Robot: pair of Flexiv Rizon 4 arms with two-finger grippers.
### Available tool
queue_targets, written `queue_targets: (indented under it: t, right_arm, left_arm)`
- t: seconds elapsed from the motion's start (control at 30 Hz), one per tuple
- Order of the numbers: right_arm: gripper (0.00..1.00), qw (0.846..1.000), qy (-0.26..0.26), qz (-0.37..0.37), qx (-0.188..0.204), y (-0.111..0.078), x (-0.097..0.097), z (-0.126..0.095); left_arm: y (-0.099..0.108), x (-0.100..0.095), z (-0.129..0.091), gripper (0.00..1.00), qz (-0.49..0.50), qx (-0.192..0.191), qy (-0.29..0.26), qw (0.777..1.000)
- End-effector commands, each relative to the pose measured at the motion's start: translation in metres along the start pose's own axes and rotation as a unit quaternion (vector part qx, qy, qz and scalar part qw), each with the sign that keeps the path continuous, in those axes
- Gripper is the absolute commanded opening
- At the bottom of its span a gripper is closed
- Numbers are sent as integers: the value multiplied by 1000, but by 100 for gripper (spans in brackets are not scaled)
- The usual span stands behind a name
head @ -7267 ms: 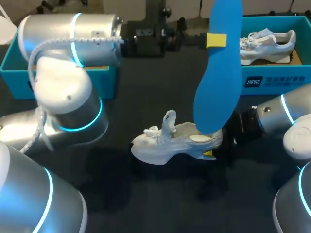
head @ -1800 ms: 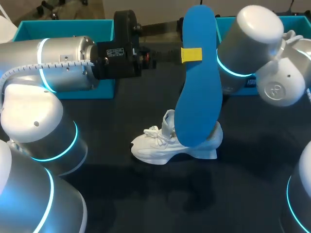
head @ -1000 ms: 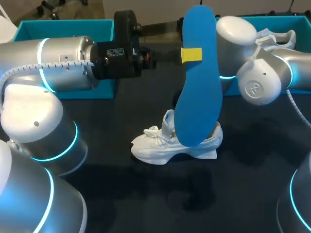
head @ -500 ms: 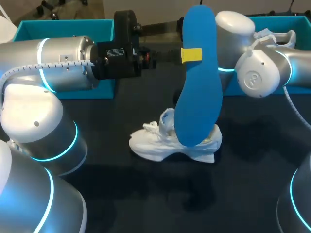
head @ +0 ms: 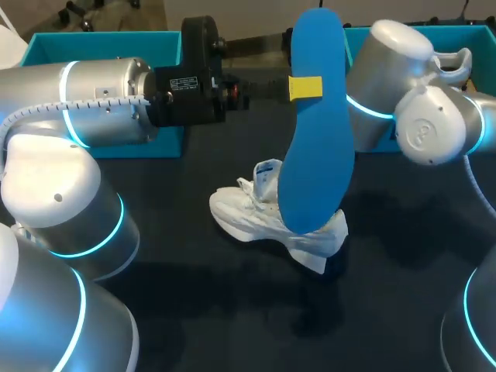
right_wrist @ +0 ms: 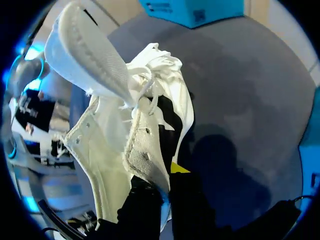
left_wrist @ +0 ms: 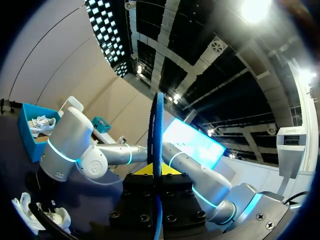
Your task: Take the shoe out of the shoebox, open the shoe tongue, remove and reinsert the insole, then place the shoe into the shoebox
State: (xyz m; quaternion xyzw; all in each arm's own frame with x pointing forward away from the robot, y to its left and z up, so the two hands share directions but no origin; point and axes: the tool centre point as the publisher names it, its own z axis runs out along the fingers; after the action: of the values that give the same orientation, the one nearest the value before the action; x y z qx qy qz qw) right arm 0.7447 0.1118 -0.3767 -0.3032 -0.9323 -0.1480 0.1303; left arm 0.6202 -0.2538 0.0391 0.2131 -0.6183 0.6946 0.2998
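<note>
Two white shoes (head: 267, 221) (left_wrist: 42, 121), one blue insole (head: 314, 147), two teal shoeboxes (head: 101, 43) (head: 473, 32), two robot arms (head: 101, 85) (head: 422, 124).

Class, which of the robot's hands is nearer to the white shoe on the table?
Right. The right hand grips the white shoe by the side rim of its opening; the left hand is up above it, holding the blue insole upright.

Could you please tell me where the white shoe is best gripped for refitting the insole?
Pinch the white shoe at its heel collar from behind: that thin rim fits between two fingers and leaves the mouth free for the blue insole. The right gripper holds it by the side of the collar.
</note>
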Motion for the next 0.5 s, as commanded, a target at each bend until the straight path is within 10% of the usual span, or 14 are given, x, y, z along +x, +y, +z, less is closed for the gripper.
queue_targets:
  t: [0.03, 0.5]
  right_arm:
    - [0, 994, -31, 66, -87, -19, 8, -8]
    - [0, 986, -29, 94, -132, -17, 12, -12]
  left_arm:
    - [2, 0, 1, 0, 0, 2, 0, 1000]
    - [2, 0, 1, 0, 0, 2, 0, 1000]
